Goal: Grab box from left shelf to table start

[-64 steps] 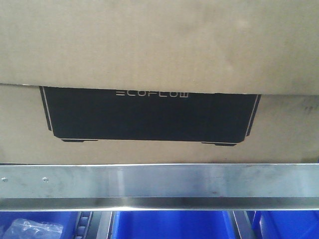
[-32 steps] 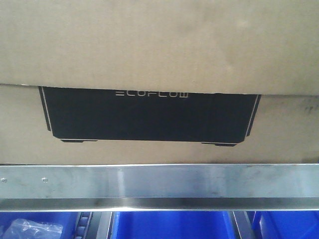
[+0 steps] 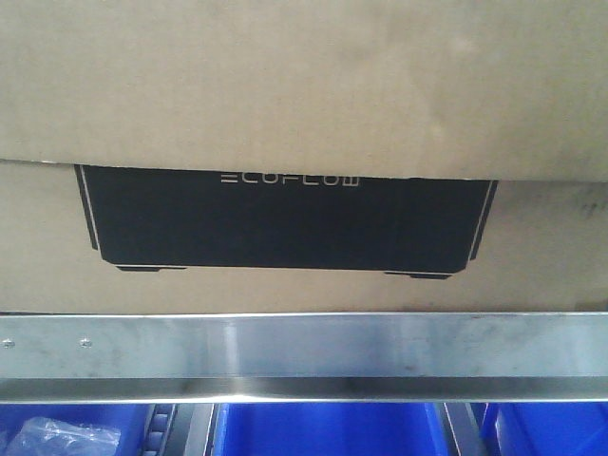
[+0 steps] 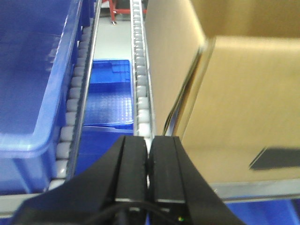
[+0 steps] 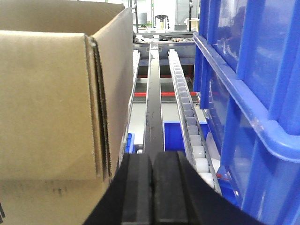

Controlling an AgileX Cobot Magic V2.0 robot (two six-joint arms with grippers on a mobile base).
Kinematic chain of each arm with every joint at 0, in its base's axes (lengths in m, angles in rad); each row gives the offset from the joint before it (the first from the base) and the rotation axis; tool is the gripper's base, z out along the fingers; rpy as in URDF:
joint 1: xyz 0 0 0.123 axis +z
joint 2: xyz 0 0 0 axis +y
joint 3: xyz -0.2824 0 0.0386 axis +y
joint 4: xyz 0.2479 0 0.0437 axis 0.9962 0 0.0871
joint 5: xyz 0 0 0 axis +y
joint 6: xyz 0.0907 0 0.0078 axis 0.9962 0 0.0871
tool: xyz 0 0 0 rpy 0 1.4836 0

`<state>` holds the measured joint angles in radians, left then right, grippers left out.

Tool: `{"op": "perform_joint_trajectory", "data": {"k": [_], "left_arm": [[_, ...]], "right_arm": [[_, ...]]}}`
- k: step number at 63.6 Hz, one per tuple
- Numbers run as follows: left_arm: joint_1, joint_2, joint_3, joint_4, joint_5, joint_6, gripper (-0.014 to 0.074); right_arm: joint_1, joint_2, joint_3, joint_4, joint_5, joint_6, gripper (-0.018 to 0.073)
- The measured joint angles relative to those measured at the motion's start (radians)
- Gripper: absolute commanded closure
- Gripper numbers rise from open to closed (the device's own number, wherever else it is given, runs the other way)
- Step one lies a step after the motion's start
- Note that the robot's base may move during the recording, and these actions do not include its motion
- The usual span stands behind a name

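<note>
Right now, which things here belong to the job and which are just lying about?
Job: box, shelf, left gripper, right gripper, both shut, either side of the box.
Lying about: blue bins, plastic bag.

Box [image 3: 285, 85] cut off at frame edges, clear bag [image 3: 59, 437] contents indistinct

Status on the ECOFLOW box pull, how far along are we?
Early. Done: the arms flank the box, with the left pincer at its left side and the right pincer at its right, both shut and empty. In hand: nothing; contact with the cardboard cannot be confirmed. Left: the box sits on the shelf, so gripping, lifting out and carrying to the table all remain. The table is not in view.
</note>
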<state>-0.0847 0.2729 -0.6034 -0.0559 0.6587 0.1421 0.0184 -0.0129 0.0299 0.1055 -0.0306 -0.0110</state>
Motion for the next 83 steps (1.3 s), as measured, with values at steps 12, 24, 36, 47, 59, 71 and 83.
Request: {"op": "perform_joint_trajectory", "data": {"k": [12,24,36,47,59,71,83], "left_arm": [[0.0,0.125,-0.134,0.035,0.009,-0.032,0.0608],[-0.024,0.258,-0.271,0.167,0.076,-0.217,0.0608],[-0.159,0.398,-0.389,0.28,0.173,-0.318,0.0604],[-0.304,0.519,-0.507,0.334,0.256,-0.347,0.0456],[-0.343,0.656,-0.686,0.334,0.369,-0.361,0.0213],[-0.343,0.834,-0.891,0.328,0.552,-0.362,0.021],[-0.343,0.963,-0.993,0.308,0.597,-0.368,0.021]], "right_arm": [[0.0,0.0,0.0,0.0,0.0,0.0,0.0507],[0.0,0.0,0.0,0.0,0.0,0.0,0.0507],[0.0,0.0,0.0,0.0,0.0,0.0,0.0507],[0.0,0.0,0.0,0.0,0.0,0.0,0.0507],[0.0,0.0,0.0,0.0,0.0,0.0,0.0507],[0.0,0.0,0.0,0.0,0.0,0.0,0.0507],[0.0,0.0,0.0,0.0,0.0,0.0,0.0507]]}}
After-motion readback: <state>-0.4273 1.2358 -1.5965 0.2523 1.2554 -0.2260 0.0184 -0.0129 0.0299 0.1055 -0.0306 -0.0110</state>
